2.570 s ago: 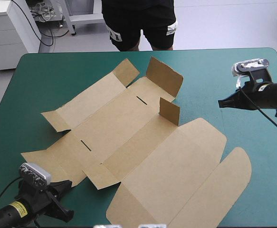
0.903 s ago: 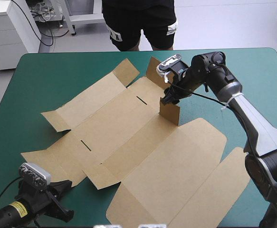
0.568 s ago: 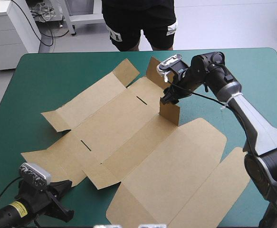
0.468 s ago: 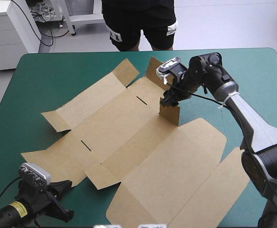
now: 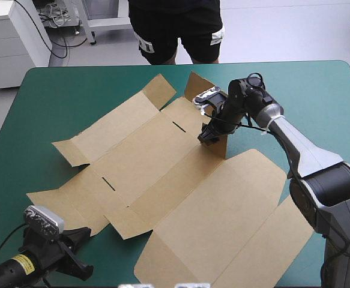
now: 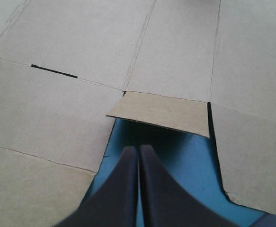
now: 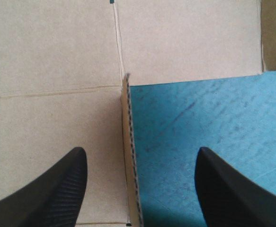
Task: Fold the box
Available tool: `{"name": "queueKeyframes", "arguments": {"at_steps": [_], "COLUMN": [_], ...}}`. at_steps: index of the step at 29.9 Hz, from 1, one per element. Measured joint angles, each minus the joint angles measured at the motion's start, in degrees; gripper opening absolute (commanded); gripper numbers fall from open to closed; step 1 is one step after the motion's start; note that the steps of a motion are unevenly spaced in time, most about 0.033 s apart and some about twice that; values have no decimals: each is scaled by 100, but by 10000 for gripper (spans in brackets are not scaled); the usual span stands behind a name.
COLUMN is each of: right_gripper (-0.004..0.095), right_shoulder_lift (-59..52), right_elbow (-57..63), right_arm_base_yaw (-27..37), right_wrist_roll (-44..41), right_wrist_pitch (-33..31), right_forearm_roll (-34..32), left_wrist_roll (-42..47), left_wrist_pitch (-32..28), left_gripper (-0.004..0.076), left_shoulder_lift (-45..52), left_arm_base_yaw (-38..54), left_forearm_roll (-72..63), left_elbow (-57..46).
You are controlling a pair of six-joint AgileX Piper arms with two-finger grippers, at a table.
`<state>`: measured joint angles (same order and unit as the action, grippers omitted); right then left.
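Mostly flat across the middle of the teal-green table cover [image 5: 60, 102]: the box [image 5: 162, 174], a cut sheet of brown board, creased into panels and pierced by two thin slots. Stands up only in two small flaps toward the far right side; elsewhere lies down on the cover.

Straddles the nearer upright flap [image 5: 218, 144] with the right gripper [image 7: 140, 156] spread wide and clasping nothing. Keeps the flap's raw edge between the two black fingers [image 7: 57, 189], nearer the one over the board and touching neither, with bare cover under the other. Reaches in from the table's right side, forearm slanting across, wrist tipped down at the flap.

Low at the near left corner, left gripper [image 6: 138, 158] pressed together into one pointed arch, empty. Hovers over a notch of bare cover in the sheet's near edge, a short tab [image 6: 161, 113] just ahead of the tips.
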<state>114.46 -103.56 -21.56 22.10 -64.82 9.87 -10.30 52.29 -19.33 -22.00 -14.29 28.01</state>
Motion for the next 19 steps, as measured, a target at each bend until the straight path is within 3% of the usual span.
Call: {"name": "queueKeyframes", "arguments": {"at_steps": [10, 14, 19], "right_gripper": [220, -7, -20], "right_shoulder_lift": [121, 211, 216], "right_elbow": [0, 0, 0], "right_arm_base_yaw": [0, 0, -4], "right_wrist_roll": [169, 211, 241], "right_wrist_pitch": [-149, -215, -262], "right_forearm_roll": [1, 1, 63], "left_wrist_roll": [0, 0, 0], "left_wrist_pitch": [0, 0, 0], "left_gripper": [-8, -8, -8], "left_shoulder_lift": [0, 0, 0], "left_arm_base_yaw": [0, 0, 0], "left_forearm_roll": [0, 0, 0], "left_elbow": [0, 0, 0]}}
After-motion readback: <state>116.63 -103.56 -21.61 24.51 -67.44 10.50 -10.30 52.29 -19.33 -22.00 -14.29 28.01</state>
